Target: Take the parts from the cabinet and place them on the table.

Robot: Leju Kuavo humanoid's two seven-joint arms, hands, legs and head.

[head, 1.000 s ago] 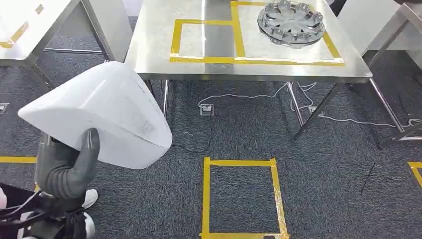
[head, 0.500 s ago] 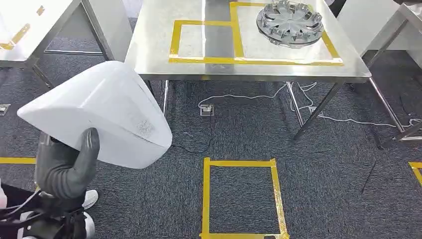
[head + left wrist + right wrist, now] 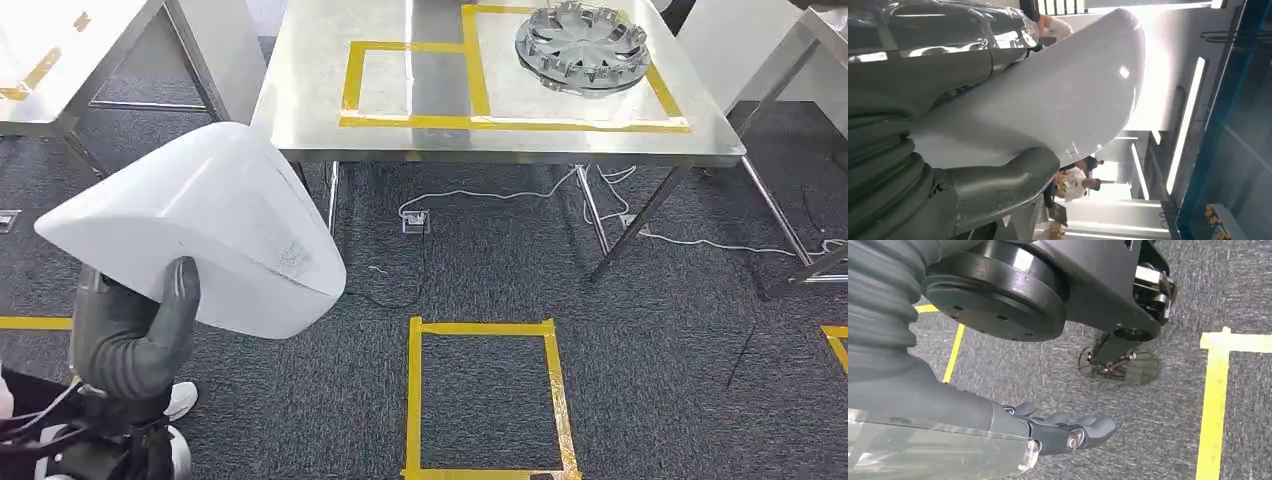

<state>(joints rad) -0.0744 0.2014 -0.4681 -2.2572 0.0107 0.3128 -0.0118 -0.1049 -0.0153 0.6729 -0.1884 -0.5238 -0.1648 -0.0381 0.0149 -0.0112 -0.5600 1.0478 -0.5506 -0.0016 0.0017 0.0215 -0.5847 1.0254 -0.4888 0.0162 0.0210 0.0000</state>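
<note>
The steel bench (image 3: 310,110) fills the upper middle of the head view, its top marked with yellow tape rectangles. The smaller left rectangle (image 3: 412,82) holds nothing; in the larger right one lies a silver wheel cover (image 3: 582,45), already set down.

At the left of that view, well short of the bench edge and above dark carpet, sits the white moulded part (image 3: 205,232), a broad shell with rounded corners and one flat cut end. It is carried, not resting on anything. Its glossy skin reflects the ceiling lights in the left wrist view, so I judge it slippery, and from its thin-walled look probably light and fairly stiff, though awkward for one hand because of its bulk. The lower rim beside the flat end seems the safest place to take it, where a thumb can hook over an edge; the smooth crown offers little purchase.

The left hand (image 3: 135,335), at the lower left of the head view, clamps the part from beneath, its thumb (image 3: 998,182) pressed up against the white surface.

The right hand (image 3: 1068,432) hangs over the carpet holding nothing, its fingers lying together and lightly curled.

On the floor, lower centre, is a yellow tape square (image 3: 487,395).
</note>
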